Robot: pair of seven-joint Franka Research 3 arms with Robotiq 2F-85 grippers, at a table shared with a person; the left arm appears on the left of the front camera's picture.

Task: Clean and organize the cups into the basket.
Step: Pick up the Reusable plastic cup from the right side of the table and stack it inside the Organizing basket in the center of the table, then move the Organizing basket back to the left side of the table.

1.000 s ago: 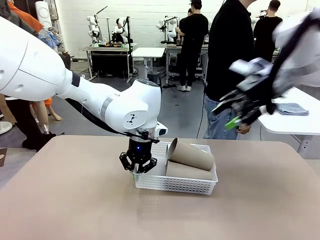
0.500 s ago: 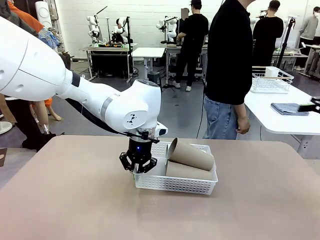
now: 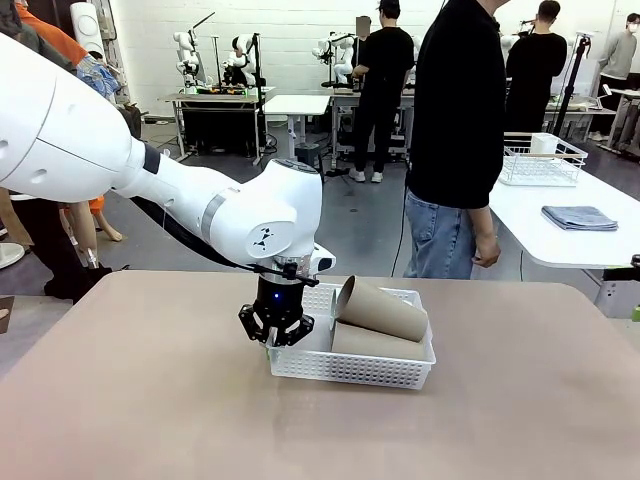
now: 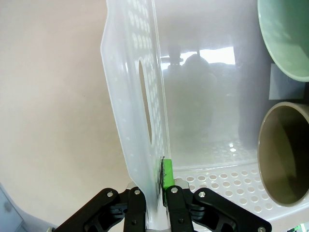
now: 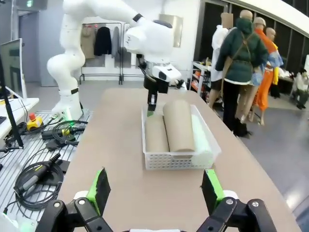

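Front view: the left arm reaches down over the tan worktop [image 3: 150,400], its left gripper [image 3: 276,338] clenched on the left end wall of the white basket [image 3: 350,368], which sits near the middle of the worktop. Two tan cups [image 3: 380,310] lie on their sides in the basket, one stacked on the other, long axes running roughly left to right; the upper one tilts, its open mouth raised toward the left arm. A person [image 3: 455,140] in a black top and jeans stands at the far edge. No lettering can be read here.

Left wrist view: the green pads [image 4: 167,174] pinch the basket's perforated end wall [image 4: 140,106] just below its handle cut-out, one finger outside and one inside. Two open cup mouths face the camera within the basket, a mint green cup [image 4: 287,36] above and a tan cup [image 4: 285,152] below it.

Right wrist view: the right gripper [image 5: 155,192] hangs released, jaws wide, off the end of the worktop, well apart from the basket. From here the cups lie lengthwise, pointing along the basket toward the left arm, the mint one [image 5: 200,137] at the right side. No labels or writing are legible.
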